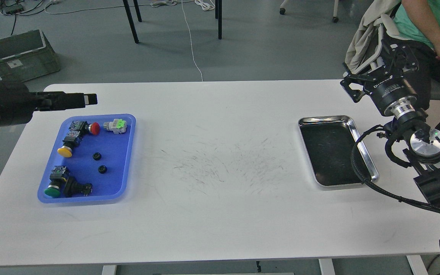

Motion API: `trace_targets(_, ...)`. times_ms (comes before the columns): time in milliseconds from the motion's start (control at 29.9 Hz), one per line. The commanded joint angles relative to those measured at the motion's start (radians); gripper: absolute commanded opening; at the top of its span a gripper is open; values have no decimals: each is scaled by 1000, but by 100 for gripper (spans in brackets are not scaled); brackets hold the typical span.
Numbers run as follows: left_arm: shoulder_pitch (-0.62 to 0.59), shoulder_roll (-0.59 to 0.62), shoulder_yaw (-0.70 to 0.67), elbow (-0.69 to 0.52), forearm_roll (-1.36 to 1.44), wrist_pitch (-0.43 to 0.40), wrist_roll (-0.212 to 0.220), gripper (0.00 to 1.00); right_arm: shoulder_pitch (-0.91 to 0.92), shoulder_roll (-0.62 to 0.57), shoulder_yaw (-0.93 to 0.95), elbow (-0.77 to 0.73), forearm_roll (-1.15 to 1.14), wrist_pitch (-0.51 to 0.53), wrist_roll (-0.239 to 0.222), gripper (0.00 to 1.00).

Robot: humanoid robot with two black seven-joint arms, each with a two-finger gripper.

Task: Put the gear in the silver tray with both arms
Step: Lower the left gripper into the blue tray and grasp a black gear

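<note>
Worktop [220, 214], white, scuffed with fine dark marks across its middle.

Left gripper [90, 99]: seen side-on as a single dark bar with a pale tip, pointing right above the far left part of the worktop; fingers cannot be told apart, so whether released or clenched cannot be told. Nothing visibly in it.

Blue tray [126, 152]: just below and nearer than the left gripper. Contents: red-capped push button [94, 128] closest under the gripper tip; grey switch with green top [115, 125] just right of it; yellow-capped button [65, 151] further toward the viewer; two small black gears [97, 156], [102, 169] near the tray's middle, apart from each other; green-capped button [52, 191] and a black switch body [76, 188] at the near end.

Right gripper [351, 88]: black, at the far right edge of the worktop, fingers pointing left; it is open. Nothing seen in it.

Silver tray [359, 131]: below and nearer than the right gripper, well apart from the left gripper and the blue tray. Dark reflective bottom, bare. A black cable [357, 168] of the right arm crosses its right rim.
</note>
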Motion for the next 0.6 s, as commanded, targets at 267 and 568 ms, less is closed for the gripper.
trace_targets(267, 81, -93, 5, 11, 258, 19, 68, 98, -2, -1, -8, 0, -2, -13, -1, 99)
trace_targets(568, 184, -274, 5, 93, 583, 78, 84, 96, -15, 1, -10, -11, -3, -16, -1, 99)
